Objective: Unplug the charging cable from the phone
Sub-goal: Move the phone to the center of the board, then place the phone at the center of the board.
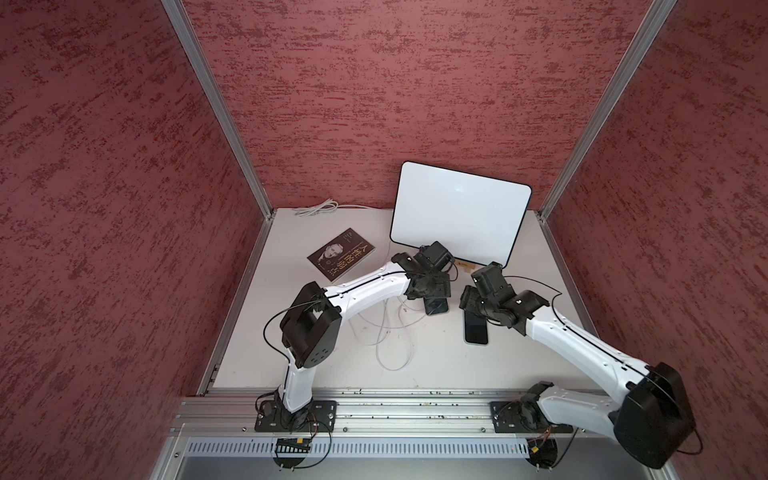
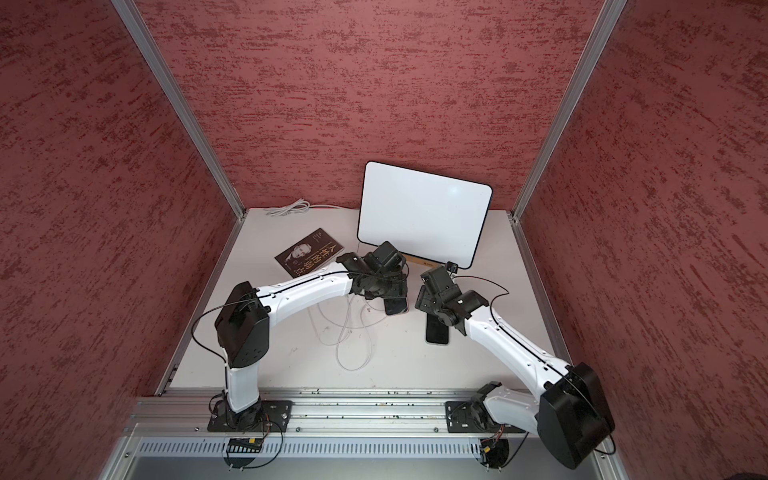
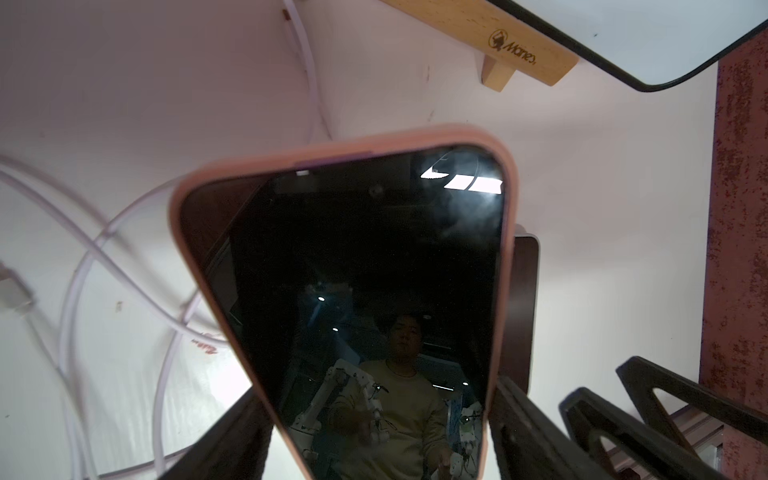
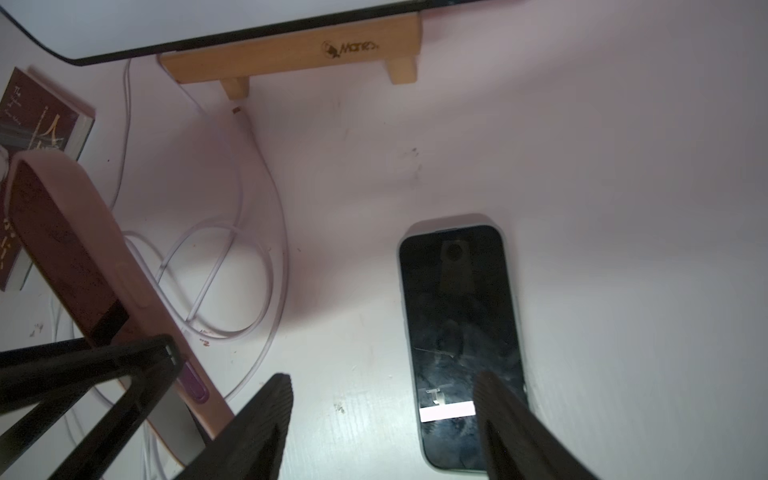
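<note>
**Red-walled booth: plug lies free, phone held aloft**

Red textured walls box in a white table. The left gripper is clamped across the lower sides of the pink-cased phone, holding it tilted above the surface. The charging cable sprawls in loops below, and its plug lies bare just beside the wooden stand, apart from the phone, so the pull looks done. The right gripper hangs with its jaws apart and empty over a second phone lying flat.

Probably what remains is setting down. Lower the held phone level onto bare table, clear of the loops, and release only once it rests.
</note>
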Controlling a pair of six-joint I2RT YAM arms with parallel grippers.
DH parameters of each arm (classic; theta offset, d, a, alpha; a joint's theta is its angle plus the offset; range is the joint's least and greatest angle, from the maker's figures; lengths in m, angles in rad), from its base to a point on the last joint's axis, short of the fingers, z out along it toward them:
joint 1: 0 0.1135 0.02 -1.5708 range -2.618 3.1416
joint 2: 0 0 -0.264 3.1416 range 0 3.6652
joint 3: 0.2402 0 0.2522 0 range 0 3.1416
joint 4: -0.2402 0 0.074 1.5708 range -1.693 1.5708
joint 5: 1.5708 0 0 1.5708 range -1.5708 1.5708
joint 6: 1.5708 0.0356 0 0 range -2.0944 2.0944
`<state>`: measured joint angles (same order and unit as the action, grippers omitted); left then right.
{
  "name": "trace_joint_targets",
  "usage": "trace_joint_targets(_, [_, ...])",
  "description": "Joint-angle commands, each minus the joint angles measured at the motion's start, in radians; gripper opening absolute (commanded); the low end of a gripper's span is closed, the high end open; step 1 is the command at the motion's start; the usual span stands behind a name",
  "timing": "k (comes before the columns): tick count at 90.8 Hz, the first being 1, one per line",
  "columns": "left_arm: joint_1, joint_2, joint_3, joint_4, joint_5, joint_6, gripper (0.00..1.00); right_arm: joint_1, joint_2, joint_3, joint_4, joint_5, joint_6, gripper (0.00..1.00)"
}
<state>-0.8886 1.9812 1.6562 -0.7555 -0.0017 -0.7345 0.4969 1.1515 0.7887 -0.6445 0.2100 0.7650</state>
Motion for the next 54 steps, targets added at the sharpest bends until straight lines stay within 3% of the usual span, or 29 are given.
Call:
trace_joint_targets(1, [-0.023,0.062,0.073,-0.020,0.037,0.023,0.53,-0.047,-0.074,-0.056,-0.102,0.081,0.041,0.74])
trace_joint_targets(24, [-0.068,0.195,0.191,-0.093,0.056,0.051,0.52,-0.095,-0.198,-0.142,-0.116,0.098,0.071,0.77])
trace_joint_targets(54, [-0.088,0.263,0.214,-0.153,0.073,0.079,0.52,-0.103,-0.199,-0.165,-0.079,0.077,0.077,0.77])
